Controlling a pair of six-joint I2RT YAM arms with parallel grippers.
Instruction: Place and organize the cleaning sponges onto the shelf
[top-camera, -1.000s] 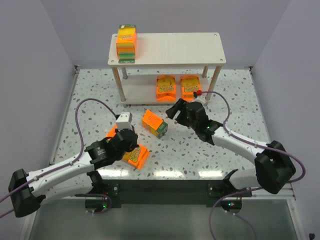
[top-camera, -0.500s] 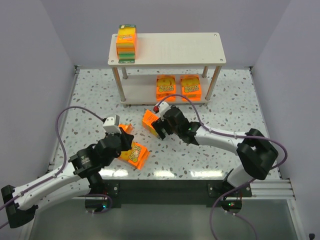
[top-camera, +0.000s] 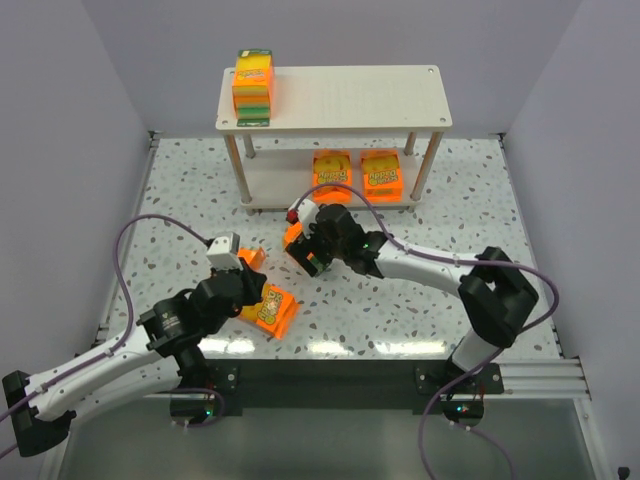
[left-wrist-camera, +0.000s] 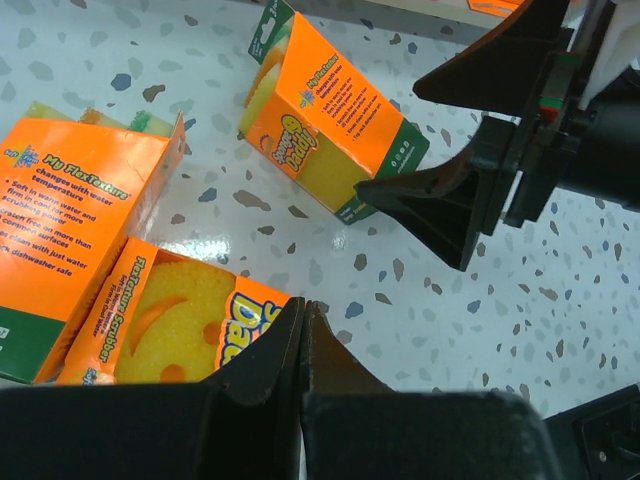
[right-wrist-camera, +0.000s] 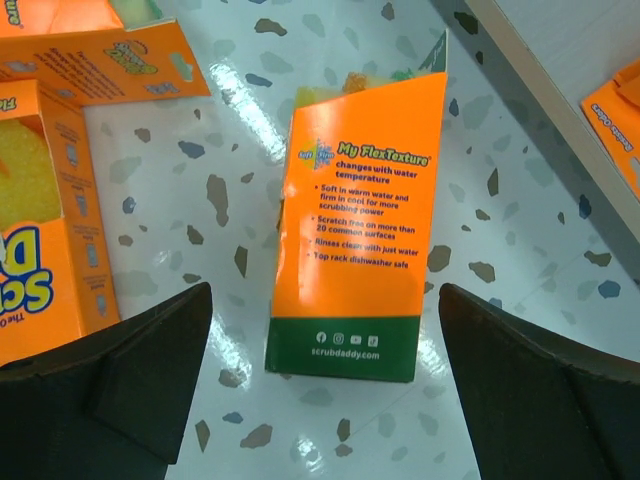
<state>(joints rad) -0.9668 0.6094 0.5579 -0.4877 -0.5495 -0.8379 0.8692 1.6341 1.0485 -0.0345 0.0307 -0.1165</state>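
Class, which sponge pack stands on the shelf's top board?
The pack at the top left of the shelf; the other packs sit on its lower board or the table.

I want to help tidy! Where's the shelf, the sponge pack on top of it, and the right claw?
shelf (top-camera: 350, 95): top view, bare top board.
sponge pack (top-camera: 253, 85): top view, its middle.
right gripper (right-wrist-camera: 325, 295): right wrist view, between its fingertips.

Plain lilac-grey panels box everything in: back wall (top-camera: 340, 30), left wall (top-camera: 60, 160), right wall (top-camera: 590, 150). The worktop (top-camera: 180, 200) is white with dark speckles, glossy, with bright patches of reflected light (top-camera: 330, 347) along its near edge. A metal rail (top-camera: 545, 372) runs just below.
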